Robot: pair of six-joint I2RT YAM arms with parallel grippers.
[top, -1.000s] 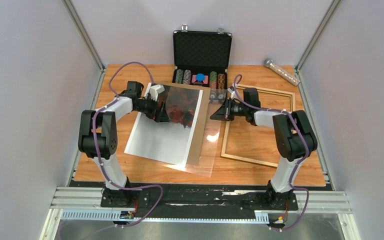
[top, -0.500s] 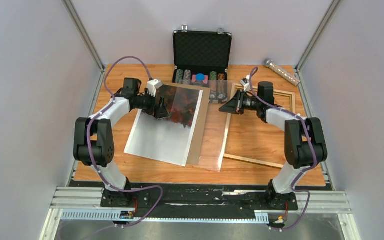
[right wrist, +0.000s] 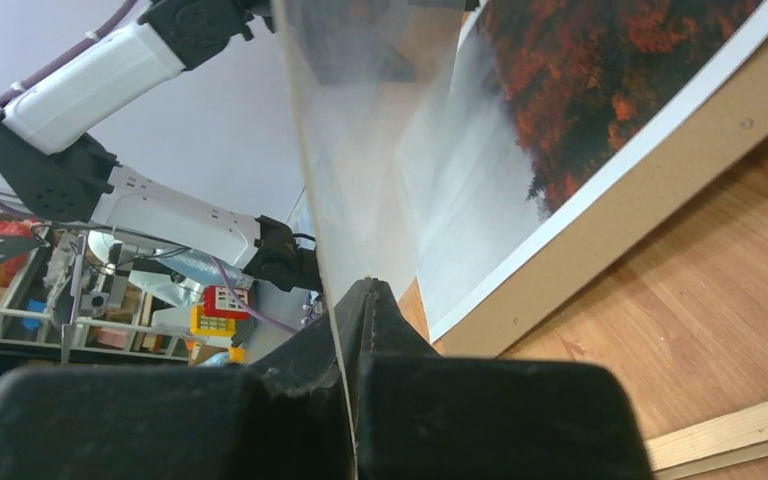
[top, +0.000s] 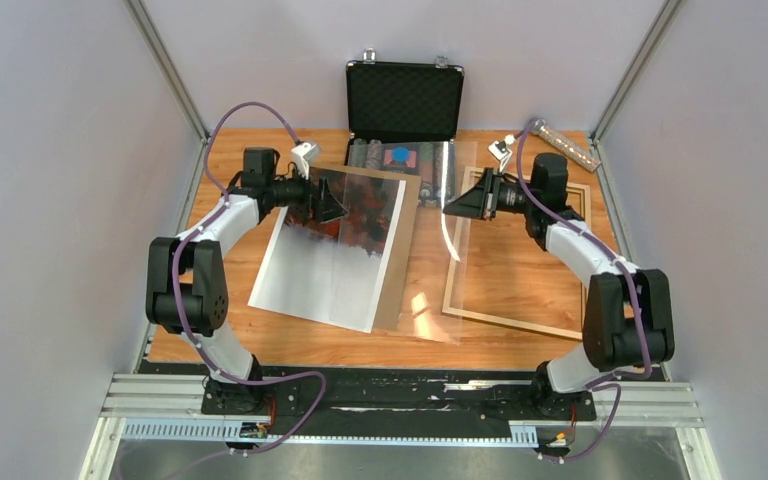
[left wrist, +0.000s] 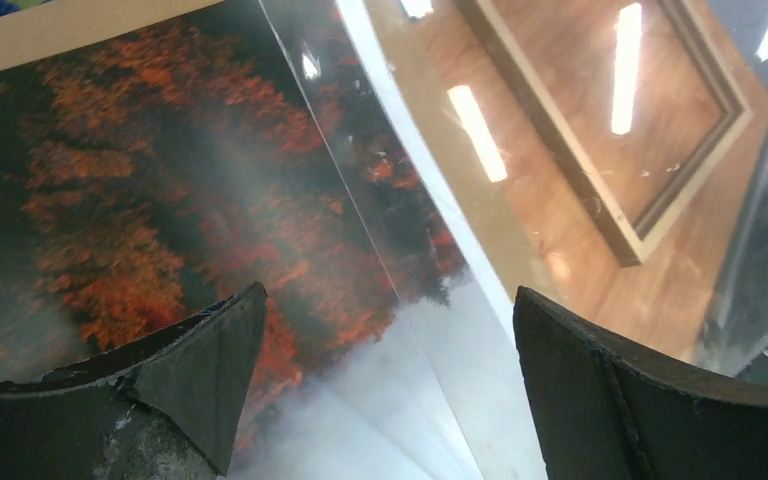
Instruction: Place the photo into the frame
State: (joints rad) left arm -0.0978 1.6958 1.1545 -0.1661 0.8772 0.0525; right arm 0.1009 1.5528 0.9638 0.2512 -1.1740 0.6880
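Observation:
The photo (top: 330, 270), red-orange trees fading into white fog, lies face up on a brown backing panel (top: 396, 260) left of centre. My left gripper (top: 332, 208) hovers open over its dark upper part, with the photo (left wrist: 160, 200) below the spread gripper (left wrist: 388, 300) and nothing between the fingers. The light wooden frame (top: 505, 321) lies flat on the right and also shows as the frame (left wrist: 600, 215). My right gripper (top: 447, 210) is shut on the edge of a clear pane (top: 430, 300), held tilted between photo and frame. The pane (right wrist: 380, 100) slopes down and left from the pinched gripper (right wrist: 365, 285).
An open black case (top: 405, 100) with chips stands at the back centre, partly behind the raised pane. A clear tube (top: 565, 145) lies at the back right corner. Bare wooden tabletop (top: 290, 340) shows in front of the photo.
My right gripper has carried the clear pane rightward and up, off the backing panel toward the frame. My left gripper has drawn back and up over the photo's top.

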